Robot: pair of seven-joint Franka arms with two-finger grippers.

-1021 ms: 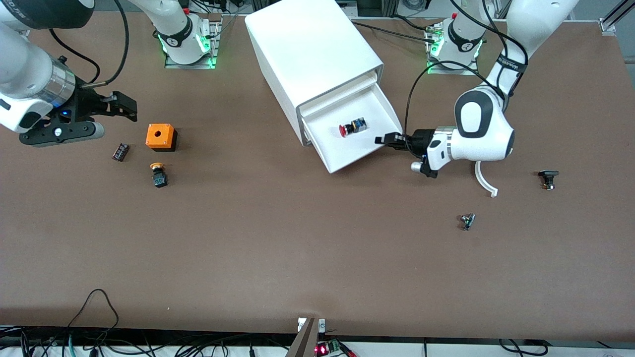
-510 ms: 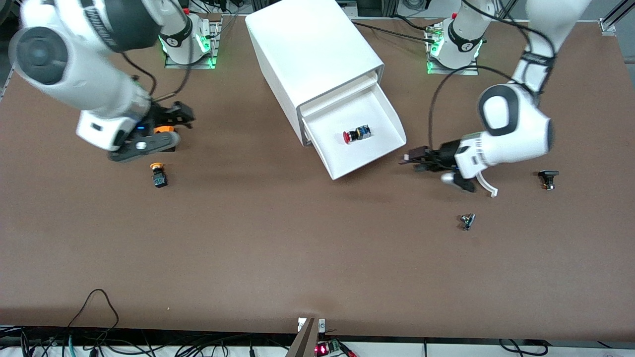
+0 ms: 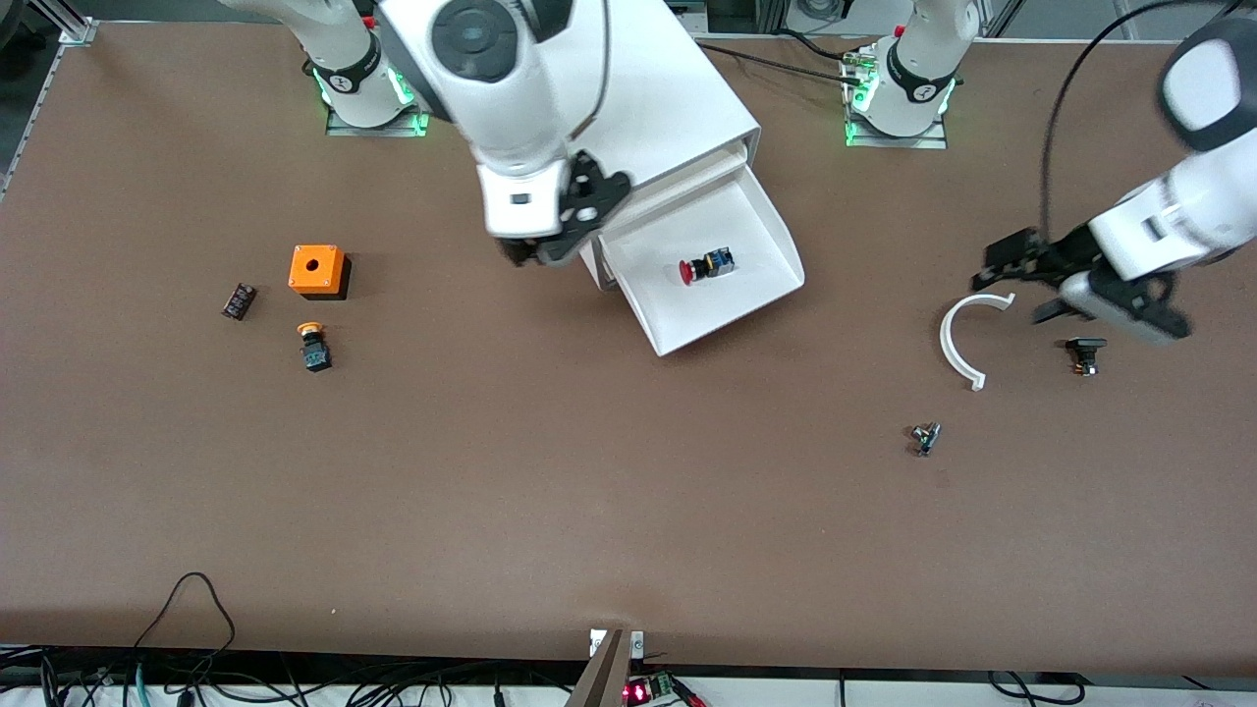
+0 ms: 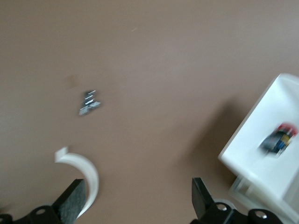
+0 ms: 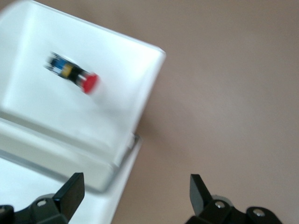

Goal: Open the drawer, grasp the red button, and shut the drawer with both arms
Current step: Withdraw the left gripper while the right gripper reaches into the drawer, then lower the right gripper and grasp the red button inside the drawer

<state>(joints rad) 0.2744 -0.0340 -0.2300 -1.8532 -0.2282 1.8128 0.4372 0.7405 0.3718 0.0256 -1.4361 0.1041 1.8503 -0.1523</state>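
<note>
At upper centre of the front view, swinging the right gripper (image 3: 531, 257) in, fingers apart, beside the pulled-out shallow white plastic drawer (image 3: 732, 316) holding the red-capped push button (image 3: 705, 267), while drawing the spread, empty left gripper (image 3: 1017, 279) away: opening apparently done, grab coming.

Two arms: one (image 3: 511, 108), another (image 3: 1169, 226). One cabinet (image 3: 628, 108) with one open drawer (image 3: 727, 295). Two push buttons: red-capped (image 3: 705, 267), orange-capped (image 3: 312, 347). One orange box (image 3: 317, 270), one white curved strip (image 3: 957, 344).
</note>
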